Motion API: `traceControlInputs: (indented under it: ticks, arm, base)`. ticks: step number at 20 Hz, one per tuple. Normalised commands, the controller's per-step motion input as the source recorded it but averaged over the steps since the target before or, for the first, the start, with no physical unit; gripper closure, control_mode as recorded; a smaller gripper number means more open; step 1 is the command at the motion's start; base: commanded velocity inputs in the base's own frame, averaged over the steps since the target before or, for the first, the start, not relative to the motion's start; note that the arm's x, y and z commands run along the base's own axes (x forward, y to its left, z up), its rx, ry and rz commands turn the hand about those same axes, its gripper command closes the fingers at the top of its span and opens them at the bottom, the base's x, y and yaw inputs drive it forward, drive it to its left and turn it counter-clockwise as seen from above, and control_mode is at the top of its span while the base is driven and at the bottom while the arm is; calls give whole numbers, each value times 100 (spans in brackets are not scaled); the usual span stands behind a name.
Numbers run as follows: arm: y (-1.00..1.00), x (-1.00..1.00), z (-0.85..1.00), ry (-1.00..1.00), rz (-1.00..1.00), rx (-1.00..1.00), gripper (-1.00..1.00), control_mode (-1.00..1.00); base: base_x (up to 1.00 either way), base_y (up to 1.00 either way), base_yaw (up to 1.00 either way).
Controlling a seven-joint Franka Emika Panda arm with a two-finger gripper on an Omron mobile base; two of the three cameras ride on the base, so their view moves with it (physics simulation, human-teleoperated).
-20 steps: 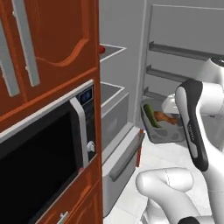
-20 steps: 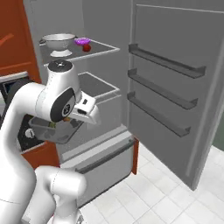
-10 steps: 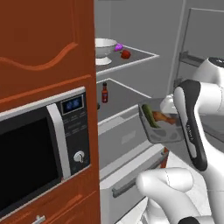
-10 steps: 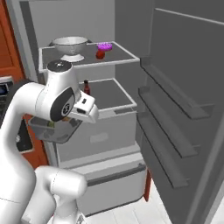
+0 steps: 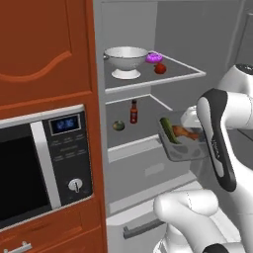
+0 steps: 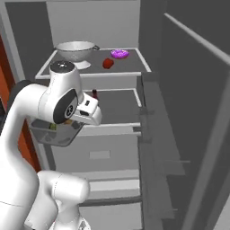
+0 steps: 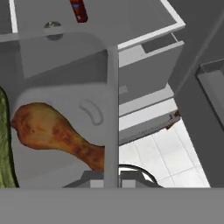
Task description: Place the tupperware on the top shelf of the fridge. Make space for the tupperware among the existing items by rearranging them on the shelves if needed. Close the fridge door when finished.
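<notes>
Camera swung further toward the fridge [image 5: 128, 168] since half a second ago, its interior now centre frame in both base views, while the tupperware [image 5: 182, 141] keeps its place at the arm, centre right of the left base view. Tool pinches the tupperware's clear wall at lower centre of the hand view, drumstick [image 7: 57, 133] and a green vegetable [image 7: 5, 144] inside. On the top shelf [image 5: 173, 75], upper centre: white colander [image 5: 125, 60], purple donut [image 5: 153, 57], red fruit [image 5: 159, 68]; one shelf down, red sauce bottle [image 5: 133, 111] and greenish fruit [image 5: 118, 125].
</notes>
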Motion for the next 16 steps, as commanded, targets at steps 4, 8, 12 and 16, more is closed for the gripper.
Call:
traceControlInputs:
  ticks: [4,8,12,16]
  arm:
    - [0,0,0,0,0,0,100,100]
    - [0,0,0,0,0,0,100,100]
    - [-9,0,0,-3,-1,0,100,-100]
    - [0,0,17,-10,-15,0,100,-100]
  base:
    - [56,-37,40]
    - [47,-28,34]
    - [5,-5,3]
    - [0,0,0]
